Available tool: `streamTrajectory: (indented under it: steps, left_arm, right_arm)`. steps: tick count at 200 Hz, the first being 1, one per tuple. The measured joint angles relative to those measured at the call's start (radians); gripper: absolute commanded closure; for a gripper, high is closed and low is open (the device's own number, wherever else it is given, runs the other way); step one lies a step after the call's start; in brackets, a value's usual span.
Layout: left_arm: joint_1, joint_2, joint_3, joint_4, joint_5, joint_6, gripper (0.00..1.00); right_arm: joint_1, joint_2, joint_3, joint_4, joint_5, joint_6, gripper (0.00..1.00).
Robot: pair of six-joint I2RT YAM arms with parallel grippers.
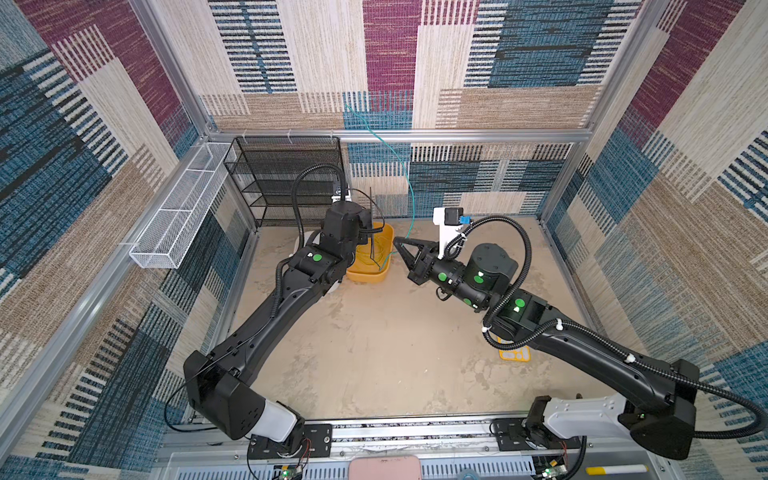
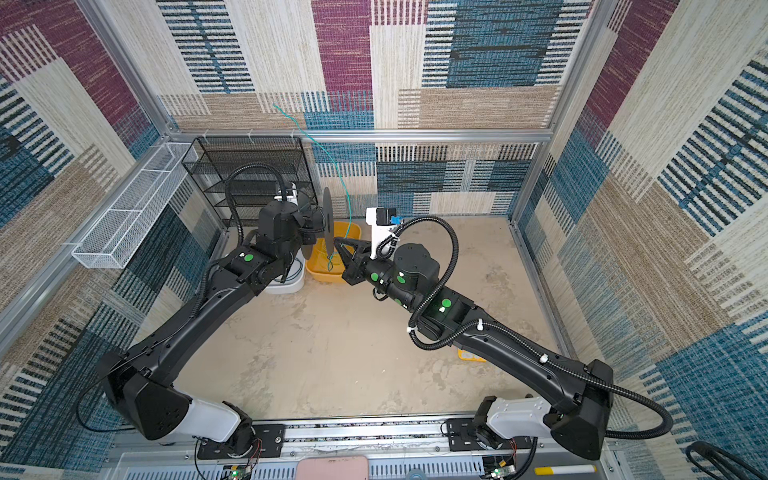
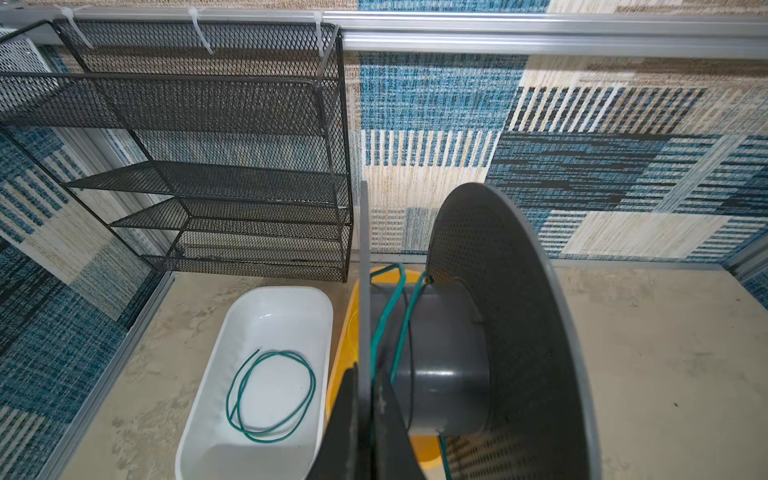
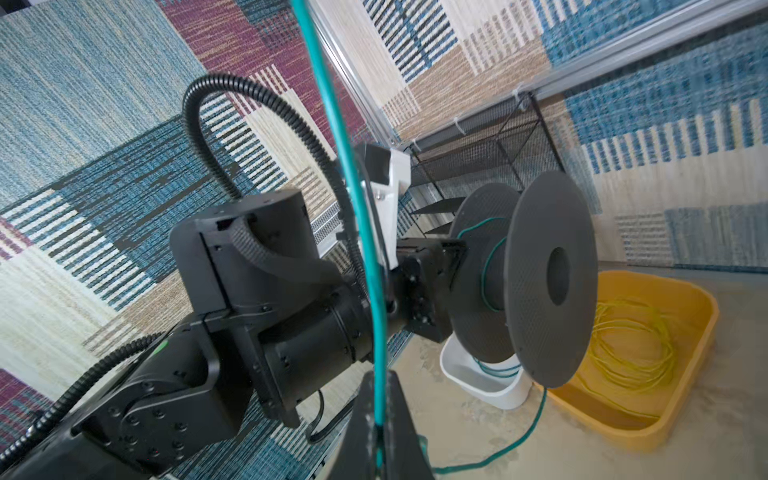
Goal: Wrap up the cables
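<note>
Grips grey reel (image 4: 552, 278) by flange nearest the arm w/ L hand (image 3: 368, 370), clenched; reel off the desk (image 1: 374, 353), above the tubs. Pinches teal cable (image 4: 332, 124) in R hand (image 1: 397, 241), shut on it, just beside reel. Shows a few teal turns on hub; remainder passes thru R hand, rising toward rear wall, w/ slack looping down to desk. Finds yellow cable (image 4: 623, 384) coiled in yellow tub (image 4: 706, 316), teal coil (image 3: 312, 384) in white tub (image 3: 270, 299).

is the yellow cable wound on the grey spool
No, the yellow cable lies coiled in the yellow tub; only the teal cable wraps the spool.
</note>
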Motion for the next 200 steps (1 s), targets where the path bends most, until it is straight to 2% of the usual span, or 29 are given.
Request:
streamTrajectory:
  steps: [28, 56, 86, 150, 200]
  left_arm:
    - [-0.014, 0.021, -0.003, 0.005, 0.023, 0.002, 1.00]
    - [-0.039, 0.007, -0.053, 0.010, 0.065, 0.009, 1.00]
    - [-0.068, -0.042, -0.122, 0.004, 0.115, 0.047, 1.00]
    - [-0.186, -0.173, -0.267, -0.023, 0.170, 0.137, 1.00]
    - [-0.274, -0.247, -0.393, 0.027, 0.152, 0.140, 1.00]
  right_arm:
    - [-0.042, -0.006, 0.033, 0.000, -0.055, 0.018, 1.00]
    - [-0.160, 0.003, 0.103, 0.005, -0.081, 0.046, 1.00]
    - [-0.270, 0.043, 0.170, 0.009, -0.162, 0.074, 1.00]
    - [-0.535, 0.203, 0.329, 0.009, -0.281, 0.151, 1.00]
    - [-0.614, 0.369, 0.512, -0.121, -0.360, 0.159, 1.00]
